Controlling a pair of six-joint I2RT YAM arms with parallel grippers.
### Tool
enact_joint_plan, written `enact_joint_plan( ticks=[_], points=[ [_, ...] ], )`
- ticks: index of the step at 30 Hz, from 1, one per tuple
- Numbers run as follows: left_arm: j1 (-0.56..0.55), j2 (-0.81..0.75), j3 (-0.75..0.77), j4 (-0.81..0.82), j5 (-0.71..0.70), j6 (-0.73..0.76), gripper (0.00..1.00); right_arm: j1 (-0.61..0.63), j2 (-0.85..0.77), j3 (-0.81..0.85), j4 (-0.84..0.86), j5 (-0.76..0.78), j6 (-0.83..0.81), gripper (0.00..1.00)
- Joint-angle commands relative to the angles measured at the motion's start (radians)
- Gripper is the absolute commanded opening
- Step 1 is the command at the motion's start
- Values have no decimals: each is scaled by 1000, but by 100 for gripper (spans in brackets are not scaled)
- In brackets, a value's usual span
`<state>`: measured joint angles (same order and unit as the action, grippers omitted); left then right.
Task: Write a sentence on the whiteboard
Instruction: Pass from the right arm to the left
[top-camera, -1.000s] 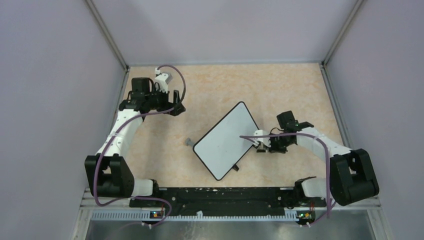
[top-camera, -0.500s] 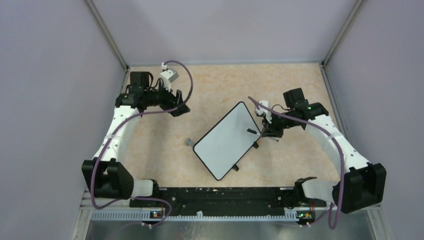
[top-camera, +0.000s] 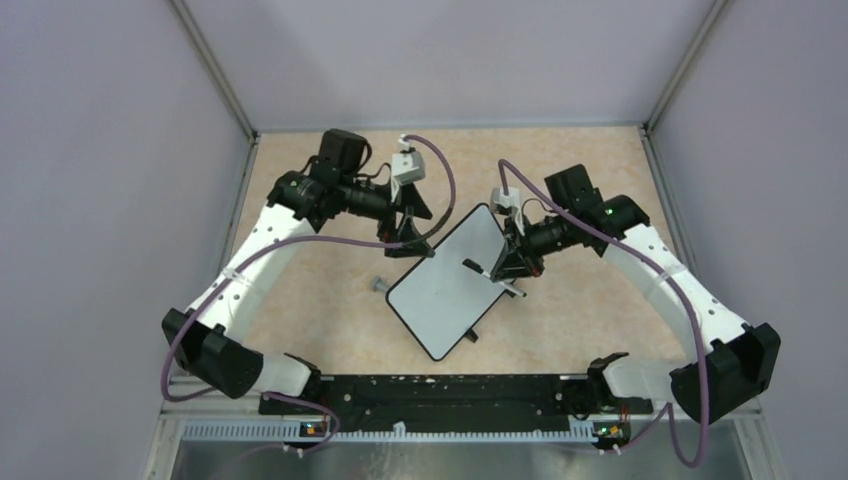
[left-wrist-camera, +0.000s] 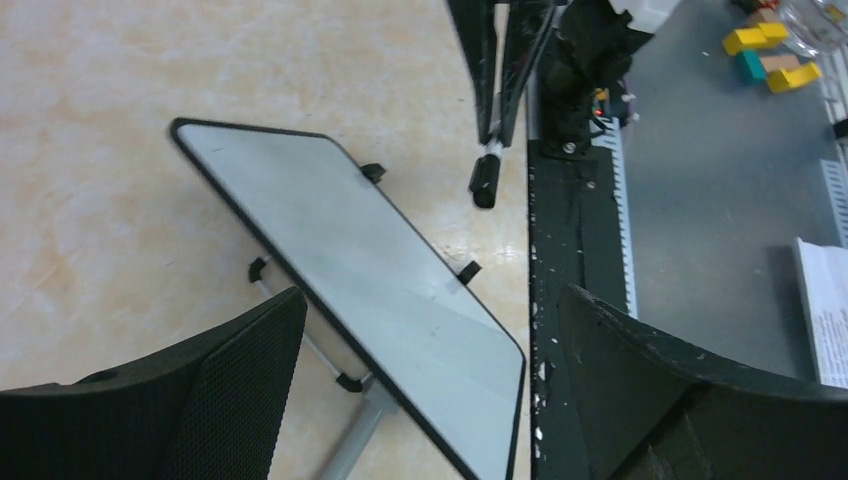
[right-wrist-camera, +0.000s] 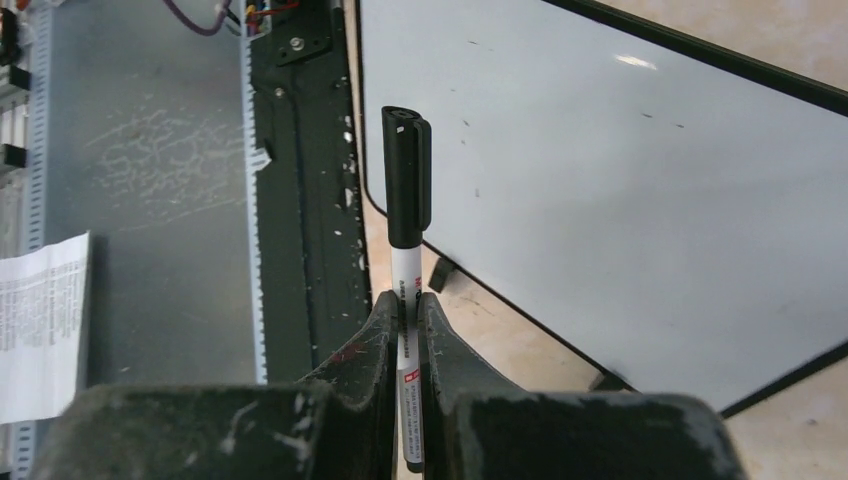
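Observation:
The whiteboard (top-camera: 447, 287) lies tilted on the table, and its white face is blank; no sentence shows. My right gripper (top-camera: 503, 268) is shut on a black-capped white marker (top-camera: 492, 276) and holds it just above the board's right part. In the right wrist view the marker (right-wrist-camera: 406, 190) sticks out past my fingertips (right-wrist-camera: 408, 300), its cap in front of the board's near corner. My left gripper (top-camera: 420, 232) is open and empty over the board's far left corner. In the left wrist view the board (left-wrist-camera: 360, 260) lies between my spread fingers (left-wrist-camera: 225, 390).
A grey rod (top-camera: 379, 284) pokes out from under the board's left edge (left-wrist-camera: 352, 440). The black base rail (top-camera: 430, 390) runs along the near edge. A printed sheet (right-wrist-camera: 40, 320) and coloured blocks (left-wrist-camera: 765, 45) lie on the grey ledge beyond it. Purple walls enclose the table.
My right gripper has risen from the board's right edge with the marker and moved over the board. My left arm has swung right from the far left to the board's far corner.

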<state>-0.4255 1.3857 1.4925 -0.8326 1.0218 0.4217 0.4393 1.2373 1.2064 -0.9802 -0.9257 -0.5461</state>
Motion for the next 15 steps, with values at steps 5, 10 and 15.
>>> enact_joint_plan(
  ticks=[5,10,15],
  points=[
    [-147,53,23,-48,23,40,93,71,-11,32,94,3,167,0],
    [-200,17,-51,27,-12,35,89,92,-22,28,122,-35,213,0],
    [-228,-50,-132,118,-21,92,86,101,-19,14,148,-86,260,0]
  ],
)
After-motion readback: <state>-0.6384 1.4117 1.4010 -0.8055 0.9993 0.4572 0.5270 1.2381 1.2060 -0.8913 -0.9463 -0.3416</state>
